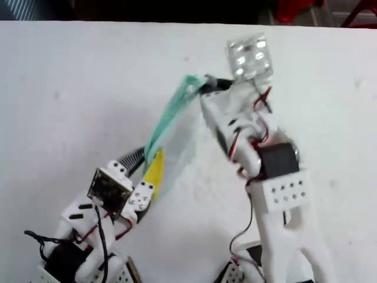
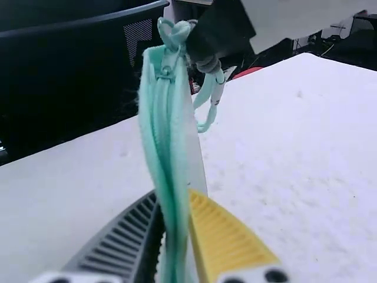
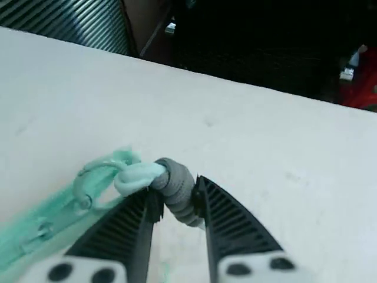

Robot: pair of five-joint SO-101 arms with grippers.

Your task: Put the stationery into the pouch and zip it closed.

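A teal pouch (image 1: 168, 121) hangs above the white table (image 1: 70, 88), stretched edge-up between both arms. My left gripper (image 2: 174, 206) is shut on the pouch's near end (image 2: 168, 147), with the yellow finger (image 2: 224, 236) on one side and the grey finger (image 2: 123, 242) on the other. The zip slider (image 2: 165, 71) sits at the far end of the pouch. There my right gripper (image 3: 177, 191) is shut on the grey pull tab (image 3: 177, 186), which joins a teal loop (image 3: 138, 174). In the high view the right gripper (image 1: 206, 88) is at the pouch's far tip.
The right arm (image 1: 277, 177) rises from the table's front edge, with a lit square panel (image 1: 248, 56) at its wrist. Loose cables (image 1: 41, 239) trail by the left arm's base. Dark furniture (image 2: 70, 71) stands beyond the table's far edge.
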